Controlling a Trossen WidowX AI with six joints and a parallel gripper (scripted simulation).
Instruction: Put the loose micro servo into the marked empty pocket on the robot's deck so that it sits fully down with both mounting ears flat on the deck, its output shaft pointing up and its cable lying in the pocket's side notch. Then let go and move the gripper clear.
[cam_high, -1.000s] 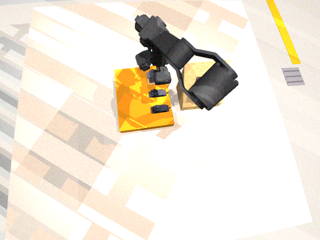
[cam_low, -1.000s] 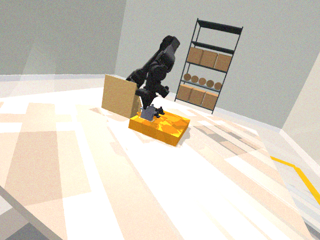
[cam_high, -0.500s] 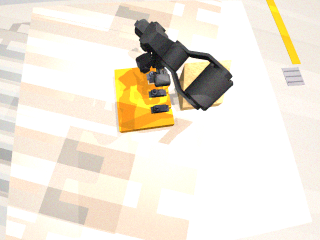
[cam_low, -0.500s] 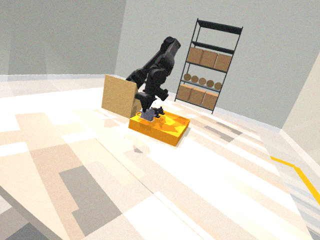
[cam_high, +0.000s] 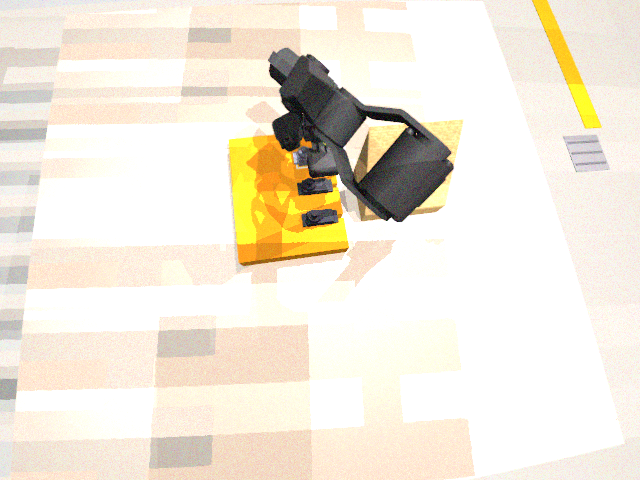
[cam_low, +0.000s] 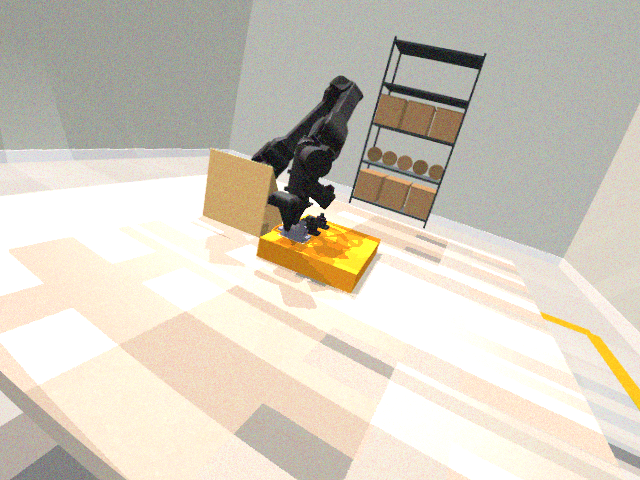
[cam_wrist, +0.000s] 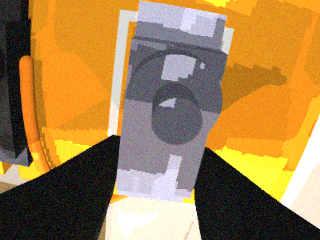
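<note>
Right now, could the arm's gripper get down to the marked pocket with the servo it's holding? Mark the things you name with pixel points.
Probably yes: the gripper (cam_wrist: 159, 151) holds the grey servo (cam_wrist: 165, 150) shaft up over the white pocket outline (cam_wrist: 116, 85), and nothing visible stands between. The black servo (cam_wrist: 14, 100) alongside looks clear of the fingers.

Okay, bg stuff on your side: you've got a tan block (cam_high: 448, 175) (cam_low: 235, 193) near the orange deck, w/ a slanted face. Your exterior view also has a dark metal shelf rack (cam_low: 440, 53) by the back wall (cam_low: 310, 46), w/ brown boxes (cam_low: 417, 117) on two levels & a row of round brown things (cam_low: 404, 162) between 'em. Yellow floor stripe (cam_high: 568, 67) (cam_low: 615, 366) too, plus a grey ribbed panel (cam_high: 586, 152) just past the stripe's end in your top view.
</note>
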